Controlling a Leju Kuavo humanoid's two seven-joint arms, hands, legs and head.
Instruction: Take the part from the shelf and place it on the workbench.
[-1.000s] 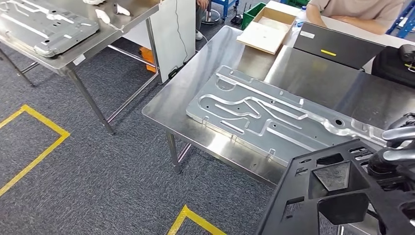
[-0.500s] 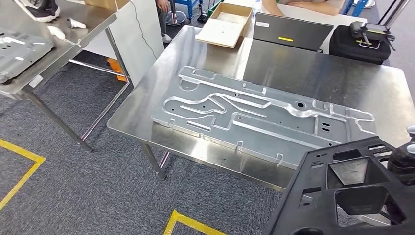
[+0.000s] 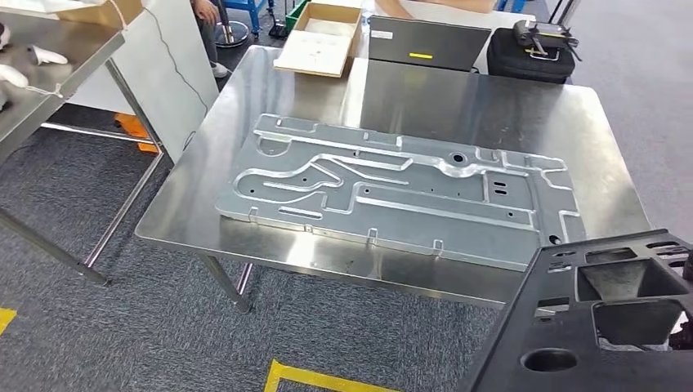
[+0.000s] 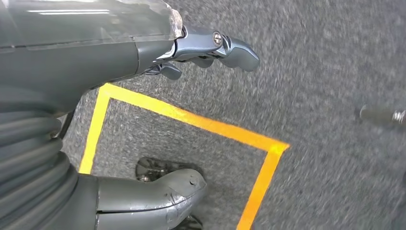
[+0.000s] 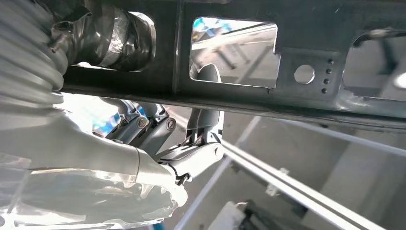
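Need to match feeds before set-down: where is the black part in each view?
Head view: the black part fills the lower right corner, overlapping the workbench edge.
Left wrist view: not in it; the left hand hangs over carpet.
Right wrist view: it spans the upper frame, gripped by the right hand.
Shared landmark: the part's cut-out openings.

Black plastic part [image 3: 605, 327]: flat frame with cutouts, tilted, near right, overlapping the steel workbench's [image 3: 270, 245] near-right corner.

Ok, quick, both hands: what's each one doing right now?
Left hand: open, holding nothing, fingers apart above the grey carpet.
Right hand: holding the black moulded plastic part, fingers hooked through one of its cutouts.
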